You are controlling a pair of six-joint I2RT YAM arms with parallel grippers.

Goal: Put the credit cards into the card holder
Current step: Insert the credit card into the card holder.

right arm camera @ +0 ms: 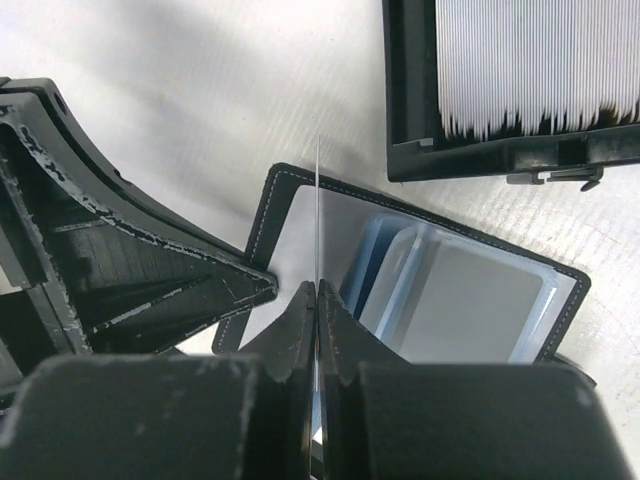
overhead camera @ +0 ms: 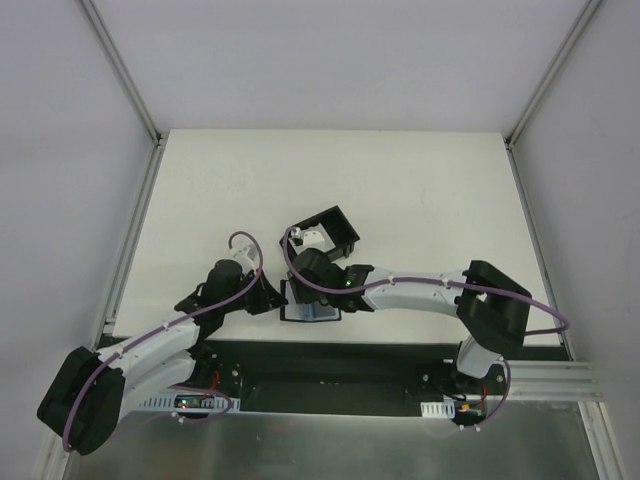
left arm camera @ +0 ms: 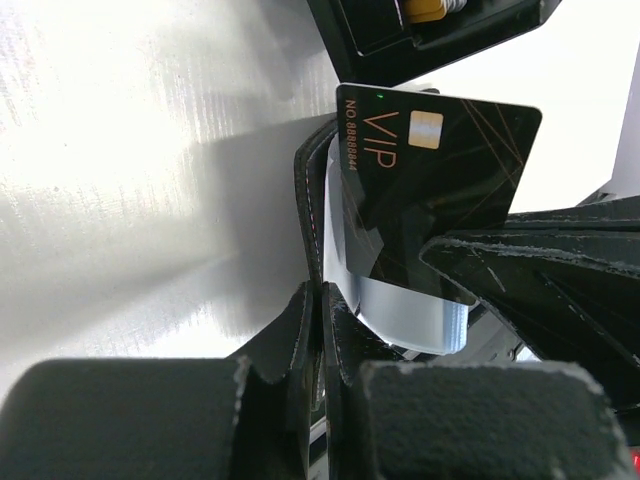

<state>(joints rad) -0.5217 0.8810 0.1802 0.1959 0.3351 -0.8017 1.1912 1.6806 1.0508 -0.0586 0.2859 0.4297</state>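
Note:
The card holder (right arm camera: pixel 470 300) lies open on the table, black with a bluish-grey inside; it also shows in the top view (overhead camera: pixel 312 314). My left gripper (left arm camera: pixel 325 300) is shut on its black stitched cover edge (left arm camera: pixel 312 200). My right gripper (right arm camera: pixel 316 295) is shut on one credit card (right arm camera: pixel 317 220), seen edge-on and upright over the open holder. In the left wrist view this card (left arm camera: pixel 430 190) has a black face with "VIP" and a chip, and its lower edge sits at the bluish pocket (left arm camera: pixel 420 315). More pale cards (right arm camera: pixel 530 60) stand in the tray.
The larger black walled tray (right arm camera: pixel 405 100) stands just beyond the holder, at the table's middle in the top view (overhead camera: pixel 340 232). Both grippers (overhead camera: pixel 275 297) meet close together at the holder near the table's front edge. White walls surround the table.

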